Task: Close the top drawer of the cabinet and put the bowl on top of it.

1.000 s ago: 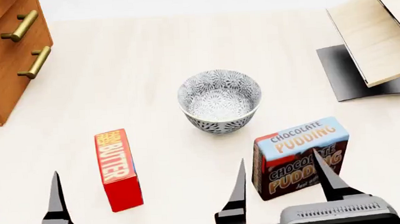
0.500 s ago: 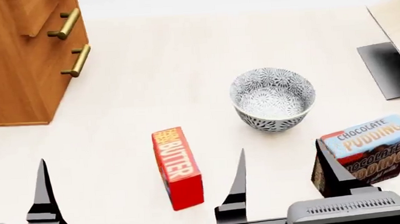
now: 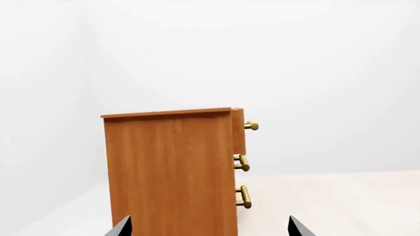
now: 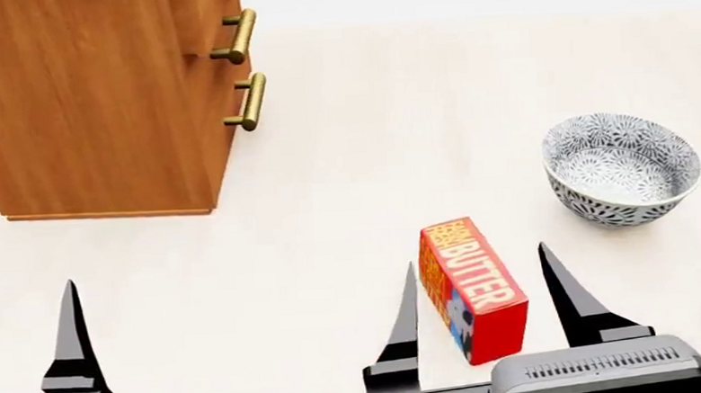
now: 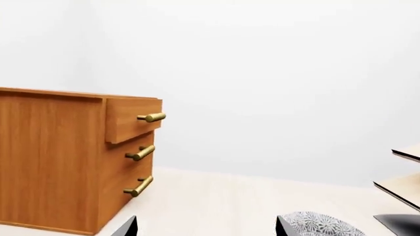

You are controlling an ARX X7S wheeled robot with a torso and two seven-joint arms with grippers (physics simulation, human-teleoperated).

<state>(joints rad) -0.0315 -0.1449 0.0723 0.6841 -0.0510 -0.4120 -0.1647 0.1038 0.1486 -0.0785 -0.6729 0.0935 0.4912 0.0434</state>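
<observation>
Drawer (image 5: 131,123) at the top of the cabinet (image 4: 94,102) sticks out, not yet closed. My view has slid left, so the cabinet now stands nearer the middle and the bowl (image 4: 622,168) sits far right on the surface (image 4: 360,142). Both my tools, left (image 4: 239,346) and right (image 4: 482,311), are wide and hold nothing.

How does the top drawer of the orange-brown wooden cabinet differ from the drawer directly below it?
The top drawer stands pulled out from the orange-brown wooden cabinet, while the middle drawer sits flush with it. The top drawer's brass bar handle therefore reaches farther forward than the middle handle. Both share the same wood and handle style.
</observation>
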